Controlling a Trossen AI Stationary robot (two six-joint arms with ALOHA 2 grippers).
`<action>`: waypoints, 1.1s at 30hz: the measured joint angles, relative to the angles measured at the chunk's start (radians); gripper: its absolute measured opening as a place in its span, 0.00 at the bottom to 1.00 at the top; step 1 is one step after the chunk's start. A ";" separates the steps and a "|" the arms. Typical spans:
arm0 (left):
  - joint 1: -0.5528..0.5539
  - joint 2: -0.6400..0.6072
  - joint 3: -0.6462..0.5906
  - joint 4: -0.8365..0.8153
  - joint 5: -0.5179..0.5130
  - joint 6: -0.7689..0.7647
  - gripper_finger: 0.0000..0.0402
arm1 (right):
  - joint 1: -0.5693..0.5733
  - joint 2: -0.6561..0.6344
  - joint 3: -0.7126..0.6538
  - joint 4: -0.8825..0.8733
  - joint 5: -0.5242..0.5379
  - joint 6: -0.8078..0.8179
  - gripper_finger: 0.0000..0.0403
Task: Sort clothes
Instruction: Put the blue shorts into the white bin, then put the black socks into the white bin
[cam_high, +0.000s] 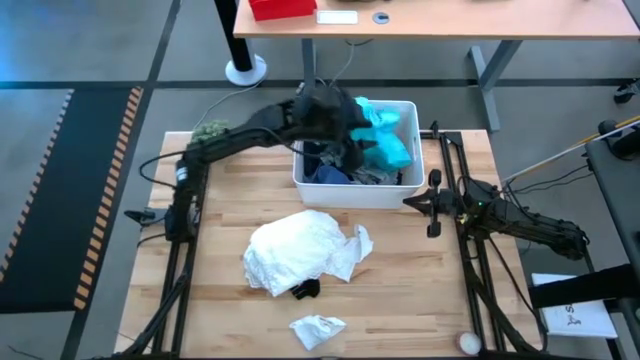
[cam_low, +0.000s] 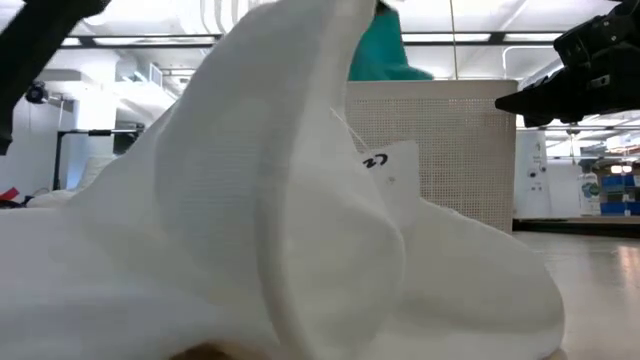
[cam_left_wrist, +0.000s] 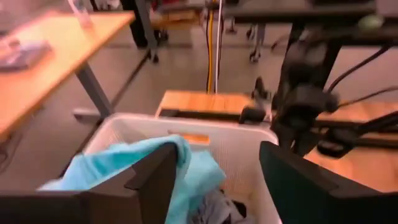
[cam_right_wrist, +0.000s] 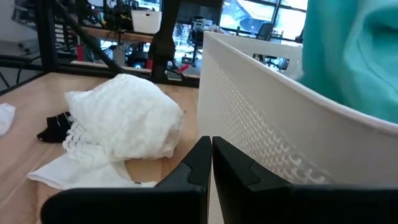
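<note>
From above, the left gripper (cam_high: 345, 125) hangs fingers apart over the white perforated plastic bin (cam_high: 405, 188) at upper centre, with turquoise fabric (cam_high: 385, 135) in it; the crumpled white garment (cam_high: 300, 250) lies mid-table. In the right wrist view, the right gripper (cam_right_wrist: 210, 152), fingers together, sits low-centre beside the bin.

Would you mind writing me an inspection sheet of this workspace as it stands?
Surface: wooden table, mostly bare at the front.
Job's things: turquoise garment and dark clothes in the white bin; white garment heaped mid-table; small white piece near the front edge.
Clutter: fuzzy green ball at the back left; small black item by the white garment.
Grippers: left end effector open over the bin; right end effector shut, beside the bin's wall.
Cables: black leads along the left arm.
Surroundings: desk behind, red box on it.
</note>
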 joint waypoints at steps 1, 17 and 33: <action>-0.001 -0.023 0.000 -0.005 0.000 0.002 0.52 | 0.000 0.000 0.000 0.000 -0.001 0.006 0.00; 0.003 -0.059 -0.072 -0.218 -0.199 0.108 0.38 | 0.000 0.000 0.000 0.000 0.000 0.107 0.00; -0.351 -0.098 -0.095 -0.667 -0.206 0.059 0.01 | 0.000 0.000 0.000 0.000 0.000 0.110 0.00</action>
